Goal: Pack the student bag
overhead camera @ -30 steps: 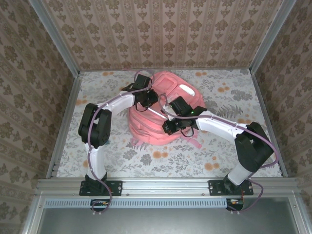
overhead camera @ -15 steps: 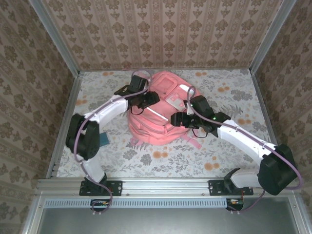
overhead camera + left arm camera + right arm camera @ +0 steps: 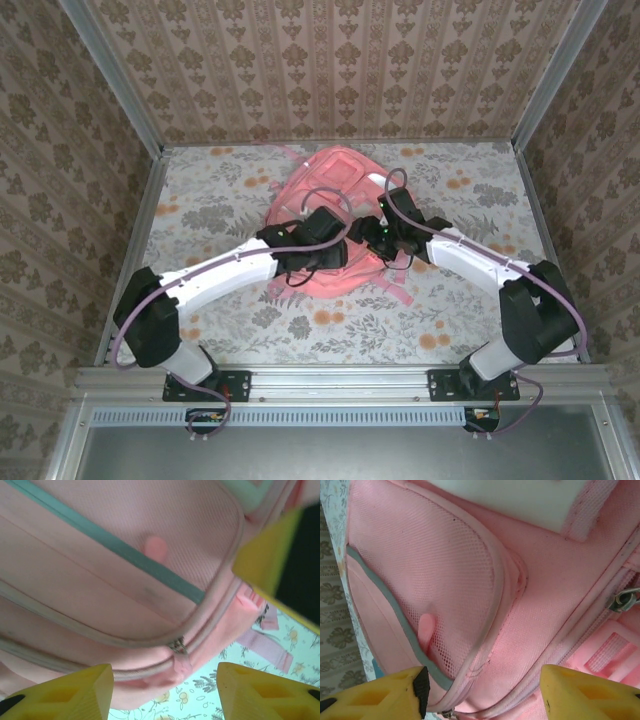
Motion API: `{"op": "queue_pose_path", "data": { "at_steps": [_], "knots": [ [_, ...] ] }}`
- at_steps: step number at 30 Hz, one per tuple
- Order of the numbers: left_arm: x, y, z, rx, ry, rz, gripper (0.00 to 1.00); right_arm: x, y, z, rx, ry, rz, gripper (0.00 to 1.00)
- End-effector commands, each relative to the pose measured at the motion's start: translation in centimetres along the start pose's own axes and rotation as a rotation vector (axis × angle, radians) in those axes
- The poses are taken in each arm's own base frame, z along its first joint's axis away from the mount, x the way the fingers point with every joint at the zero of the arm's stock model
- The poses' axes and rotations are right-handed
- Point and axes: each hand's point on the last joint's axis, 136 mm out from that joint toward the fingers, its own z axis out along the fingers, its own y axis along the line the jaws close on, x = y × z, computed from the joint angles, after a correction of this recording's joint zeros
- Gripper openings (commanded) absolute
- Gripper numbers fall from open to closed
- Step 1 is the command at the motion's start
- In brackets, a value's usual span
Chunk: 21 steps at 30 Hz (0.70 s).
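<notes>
Top external shows student bag [image 3: 335, 170] beneath left hand [image 3: 165, 690], right hand [image 3: 482, 690], both spread, empty.

I see the student bag [image 3: 335, 168] as matt pink woven cloth, its side pocket [image 3: 440, 580] an open, rough mesh, its zip pull [image 3: 623, 600] shiny metal. The right gripper [image 3: 483, 682] has matt yellow plastic fingers [image 3: 580, 692]. The front rail [image 3: 340, 383] looks like dull brushed metal.
</notes>
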Motion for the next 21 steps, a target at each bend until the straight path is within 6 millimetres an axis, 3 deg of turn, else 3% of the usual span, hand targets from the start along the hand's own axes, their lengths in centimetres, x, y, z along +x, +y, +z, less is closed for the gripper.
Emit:
{"op": "queue_pose_path", "data": {
  "at_steps": [1,5,12,17,21],
  "knots": [
    [0.6,0.1,1.0,-0.068,-0.013,0.001,0.57,-0.9,1.1,0.0,-0.074,0.001,0.069,0.61],
    [1.1,-0.9,2.4,-0.071,0.018,0.016,0.55,-1.5,0.6,-0.3,-0.094,0.004,0.094,0.6],
    [1.7,-0.6,3.7,-0.143,0.043,0.017,0.43,-2.1,-0.3,-1.4,-0.093,-0.027,0.107,0.6],
    [1.2,-0.4,4.0,-0.19,0.031,0.005,0.37,-2.1,-0.2,-1.4,-0.096,-0.025,0.104,0.6],
    [1.3,0.0,3.7,-0.214,0.016,-0.009,0.25,-2.1,-0.3,-1.4,-0.093,-0.025,0.102,0.6]
  ]
}}
